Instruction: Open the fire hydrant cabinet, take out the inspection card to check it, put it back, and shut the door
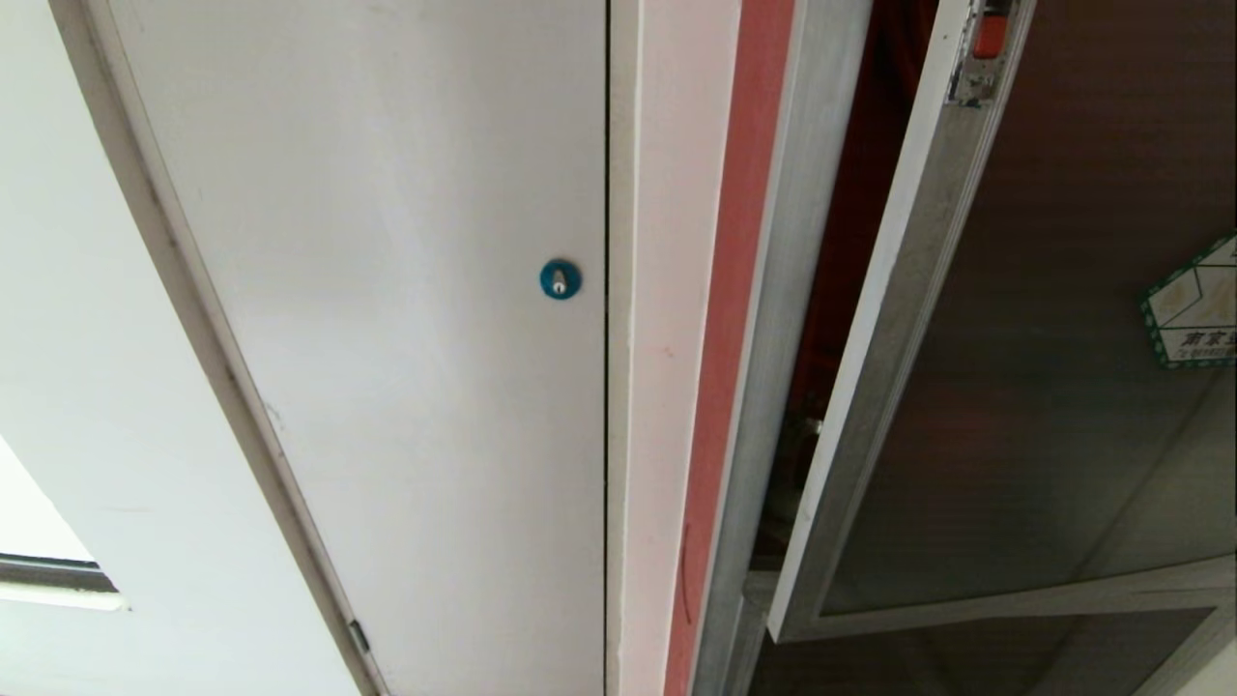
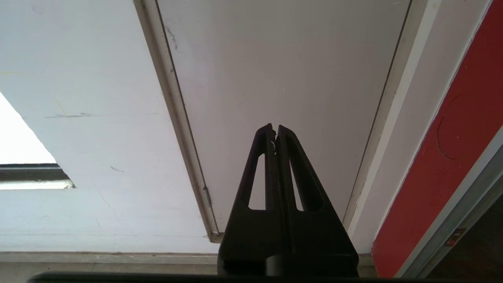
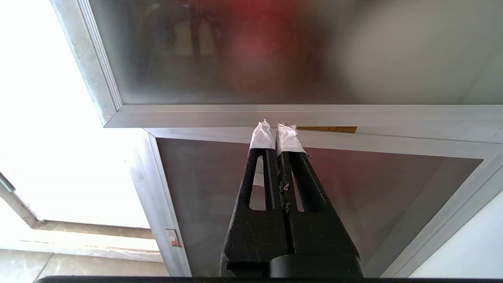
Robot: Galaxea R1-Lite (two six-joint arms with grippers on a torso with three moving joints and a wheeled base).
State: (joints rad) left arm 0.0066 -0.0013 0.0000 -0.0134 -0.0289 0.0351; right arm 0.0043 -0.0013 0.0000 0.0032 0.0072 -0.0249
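The fire hydrant cabinet (image 1: 773,290) has a silver frame and a dark red inside. Its door (image 1: 1044,387), silver-framed tinted glass, stands ajar, with a gap along its left edge. A green-edged hexagonal sticker (image 1: 1193,304) and a small red latch (image 1: 991,34) sit on it. My right gripper (image 3: 277,127) is shut and empty, its white-wrapped tips pointing at the seam below the door's (image 3: 275,59) bottom rail. My left gripper (image 2: 275,127) is shut and empty before a white door. The inspection card is out of view. Neither arm shows in the head view.
A plain white door (image 1: 387,290) with a round blue lock (image 1: 560,279) fills the left. A red strip (image 1: 730,338) runs between it and the cabinet. The seam above the lower glass panel (image 3: 393,188) shows an orange strip (image 3: 328,129).
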